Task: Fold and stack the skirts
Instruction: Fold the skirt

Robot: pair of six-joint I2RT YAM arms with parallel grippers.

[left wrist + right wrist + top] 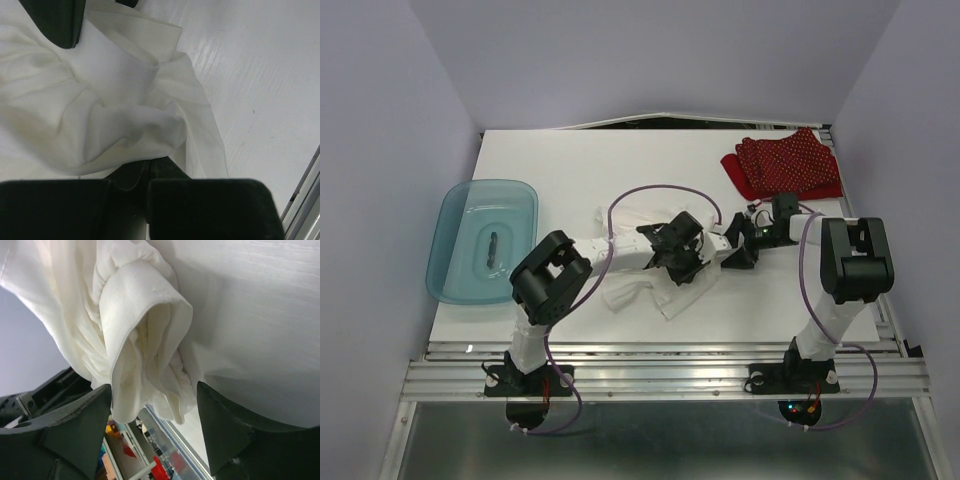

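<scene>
So, white skirt (675, 295): crumpled near the middle of the table (570, 170), its loose end trailing toward 6 o'clock (I call the far edge in the top view 12).
Left gripper (675, 250): jaws nearly together, pinching a bunched fold of the white skirt. On its wrist camera I see the cloth run straight into the narrow gap.
Right gripper (740, 248): at 2 o'clock of the left one, just beside it. Its fingers (75, 430) are spread wide, with a rolled hem of the white skirt hanging between them. Whether the pads touch the cloth I cannot tell.
Red skirt (785, 165): lying flat at 1 o'clock, by the far right corner, well apart from the white one.
Teal tub (455, 230): at 9 o'clock, on the table's left edge.
</scene>
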